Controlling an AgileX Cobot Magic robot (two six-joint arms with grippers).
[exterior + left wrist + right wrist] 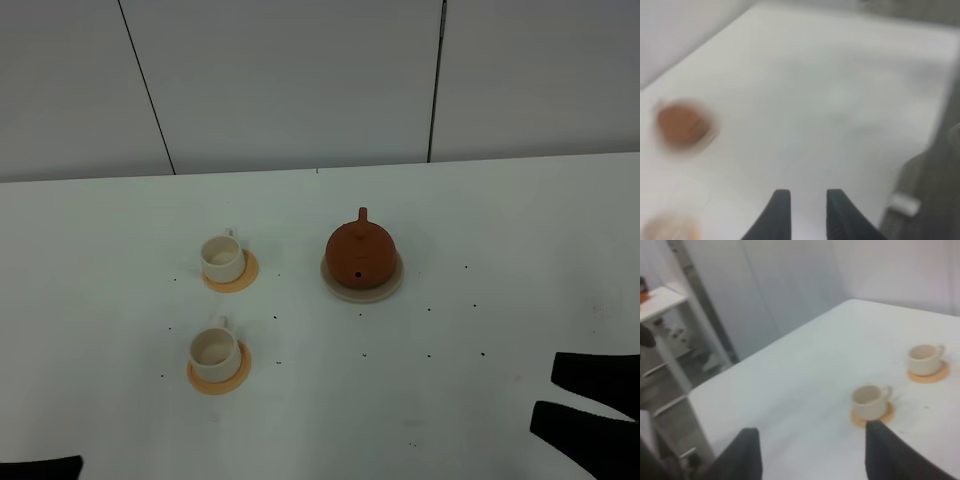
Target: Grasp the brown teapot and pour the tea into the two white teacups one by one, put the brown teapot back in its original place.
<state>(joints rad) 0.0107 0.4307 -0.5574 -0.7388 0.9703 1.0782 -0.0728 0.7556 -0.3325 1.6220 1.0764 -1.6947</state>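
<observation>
R grip (545, 392) open wide, holds nothing, high by my side of table (480, 230) | L grip (808, 195) small gap, holds nothing | brown teapot (361, 252) sits on saucer (362, 296), mid table | far cup (222, 258) & near cup (214, 348) left of pot, not touching it
</observation>
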